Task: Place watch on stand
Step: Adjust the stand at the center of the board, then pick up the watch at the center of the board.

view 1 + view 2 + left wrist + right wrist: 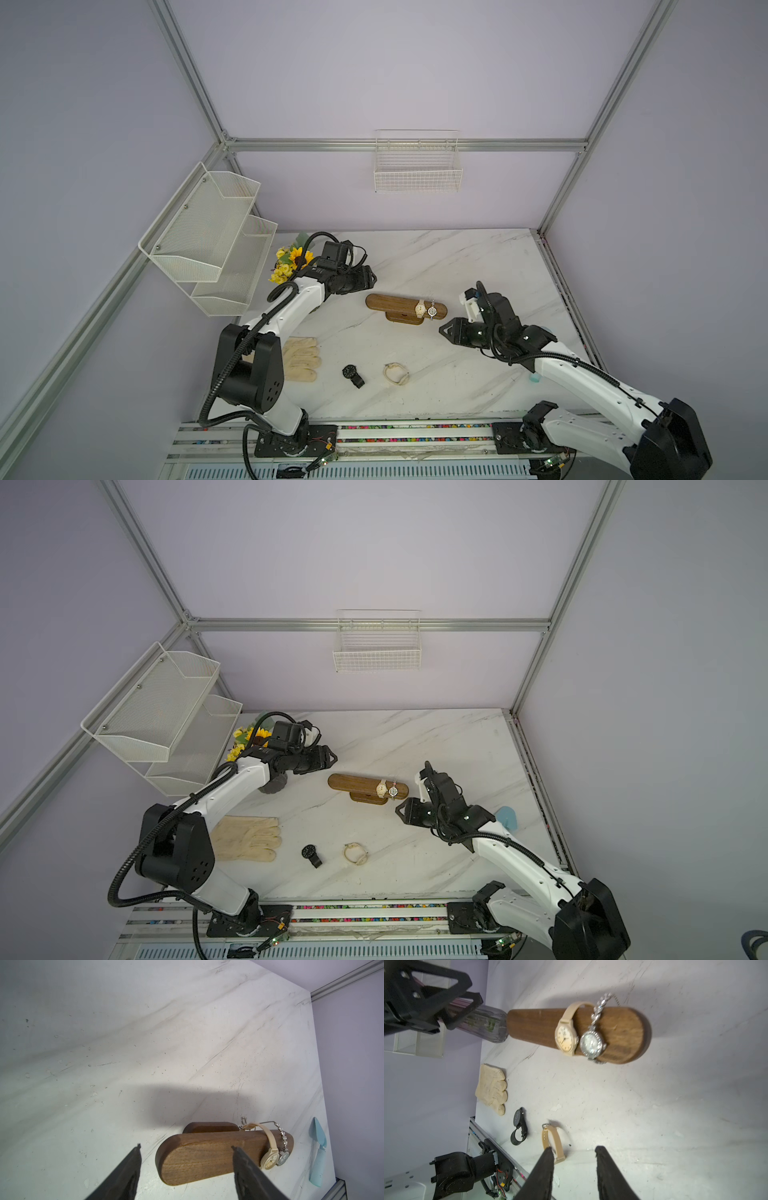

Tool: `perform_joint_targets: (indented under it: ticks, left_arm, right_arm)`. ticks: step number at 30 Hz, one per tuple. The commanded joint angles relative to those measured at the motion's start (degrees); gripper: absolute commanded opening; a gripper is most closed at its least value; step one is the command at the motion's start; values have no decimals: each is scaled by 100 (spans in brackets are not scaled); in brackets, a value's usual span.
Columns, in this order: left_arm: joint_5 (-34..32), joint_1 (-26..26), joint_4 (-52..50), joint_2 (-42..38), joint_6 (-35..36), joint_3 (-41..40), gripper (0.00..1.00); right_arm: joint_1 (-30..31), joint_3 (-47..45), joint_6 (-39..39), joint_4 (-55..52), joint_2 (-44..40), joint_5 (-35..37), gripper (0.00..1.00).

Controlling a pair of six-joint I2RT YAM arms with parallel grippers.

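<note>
- The stand (405, 307) sits mid-table with its bar running left to right. A cream watch (420, 308) and a silver watch (432, 310) hang side by side at its right end.
- Two more lie on the near part of the table, well apart from the stand: a black watch (352, 374) and, to its right, a beige watch (395, 373), looped and resting on its side. Which one goes next cannot be told.
- Risk: the bar rides on a small base, so a strap dragged over its rounded end could probably tip or slide the stand. Threading from the right end could knock off the two hanging watches.
- A flat, floppy strap may also slip from a shallow pinch.
- The left gripper (186, 1147) hovers just off the stand's left end, jaws wide apart, empty and touching nothing.
- The right gripper (573, 1148) hangs near the right end, jaws partly apart, also empty.
</note>
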Motion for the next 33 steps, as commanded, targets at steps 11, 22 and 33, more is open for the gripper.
perform_joint_targets:
  ticks: [11,22,33]
  left_arm:
    - [-263,-198,-88,-1170,228,-436,69]
    - [-187,-207,-103,-1324,220,-678,69]
    - [-63,-208,-111,-1328,215,-756,69]
  right_arm:
    - [2793,1010,917,119,2206,2109,36]
    - [2878,1807,470,-4,3357,2199,36]
    - [2774,1838,4,21,3652,1913,37]
